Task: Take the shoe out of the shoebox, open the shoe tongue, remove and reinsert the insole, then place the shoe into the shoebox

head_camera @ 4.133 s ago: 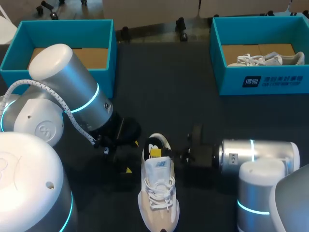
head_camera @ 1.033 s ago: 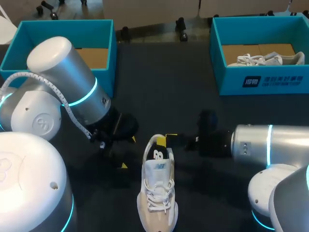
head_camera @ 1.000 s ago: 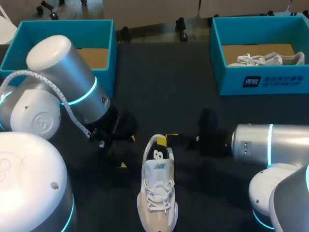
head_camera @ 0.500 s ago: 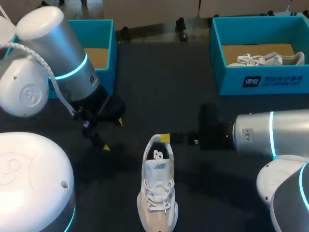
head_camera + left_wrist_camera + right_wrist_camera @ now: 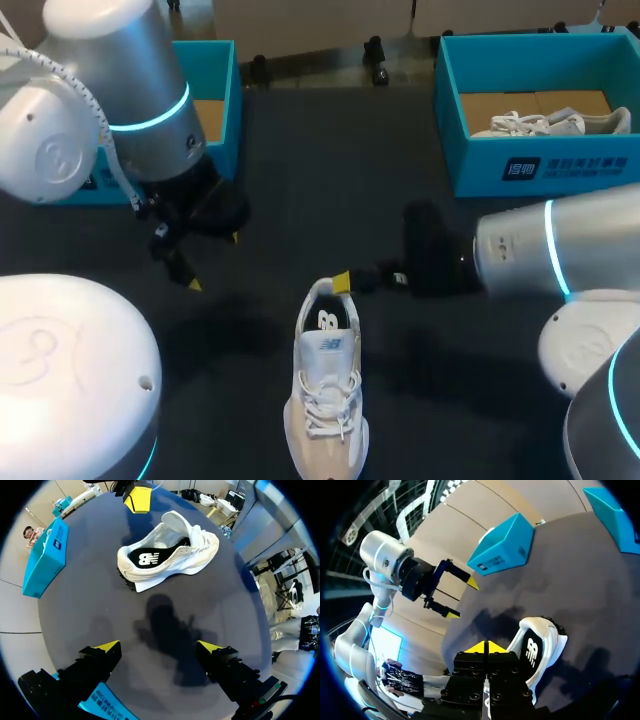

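a dark, matte table (image 5: 330, 170) fills the scene. at its far left stands an open teal box (image 5: 226, 100), its near part hidden; the bit of floor that shows is bare brown cardboard (image 5: 208, 115). at the far right a second white sneaker (image 5: 550, 123) lies on its side, laces toward the left, on the brown cardboard floor of the far-right teal box (image 5: 560, 165). that box has a dark label on its near wall. the two boxes sit well apart, with bare table between them.
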